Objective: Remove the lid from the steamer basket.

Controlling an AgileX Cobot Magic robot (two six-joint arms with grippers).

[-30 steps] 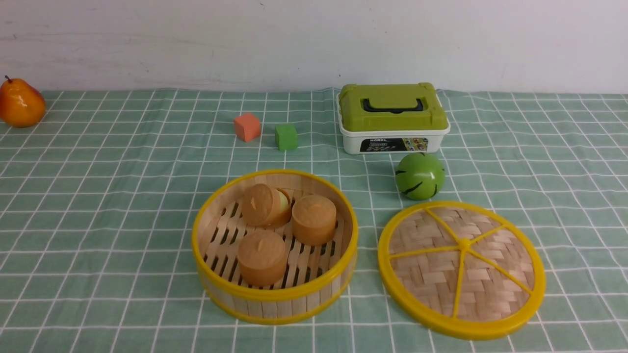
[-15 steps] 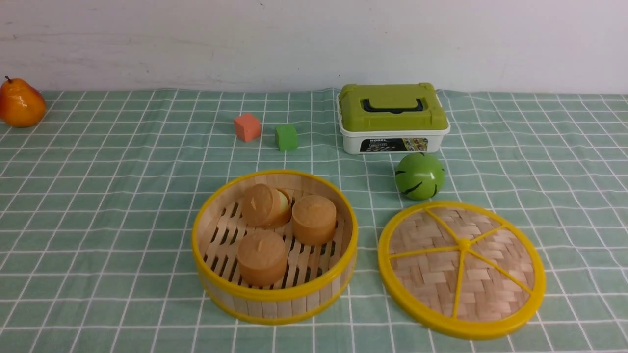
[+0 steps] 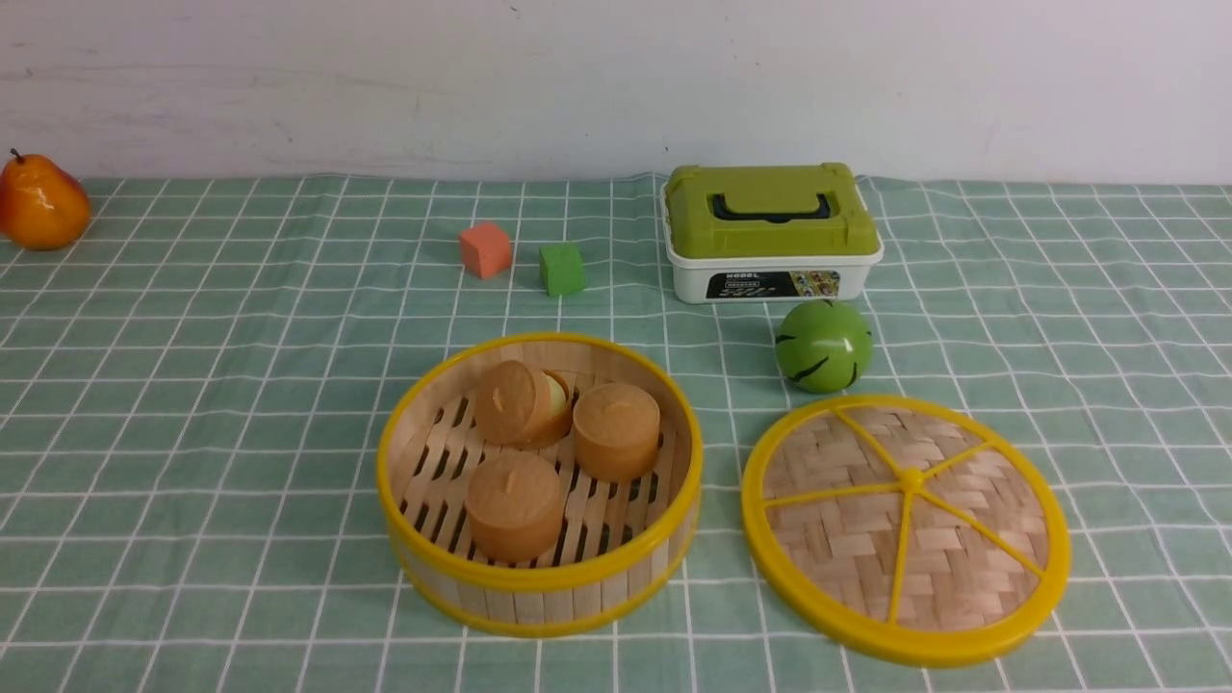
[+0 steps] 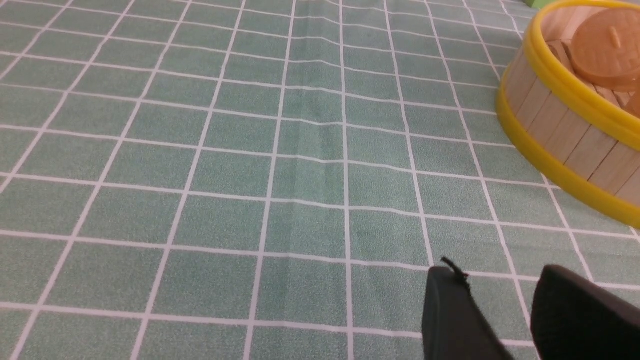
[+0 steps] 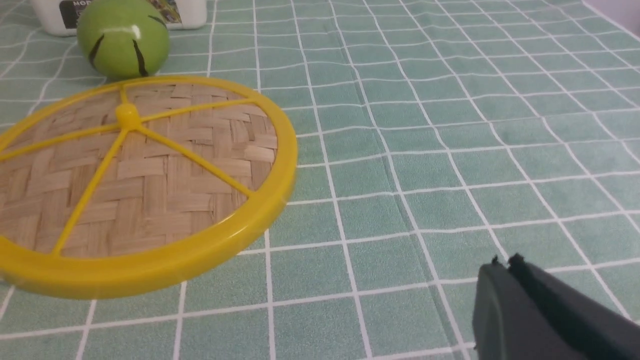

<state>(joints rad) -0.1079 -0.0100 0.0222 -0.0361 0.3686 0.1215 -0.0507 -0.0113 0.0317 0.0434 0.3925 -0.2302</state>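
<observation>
The steamer basket (image 3: 539,579) stands open at the centre front of the green checked cloth, with three round brown buns (image 3: 513,506) on its slatted floor. The lid (image 3: 948,539) lies flat on the cloth just right of the basket, apart from it. Neither gripper shows in the front view. In the left wrist view my left gripper (image 4: 497,280) is open and empty, low over bare cloth beside the basket's wall (image 4: 565,135). In the right wrist view my right gripper (image 5: 505,262) is shut and empty, over cloth beside the lid (image 5: 150,175).
A green ball (image 3: 824,345) sits just behind the lid. A white box with an olive-green lid (image 3: 770,231) stands behind the ball. A red cube (image 3: 484,249) and a green cube (image 3: 561,269) lie behind the basket. An orange pear (image 3: 40,204) is at the far left.
</observation>
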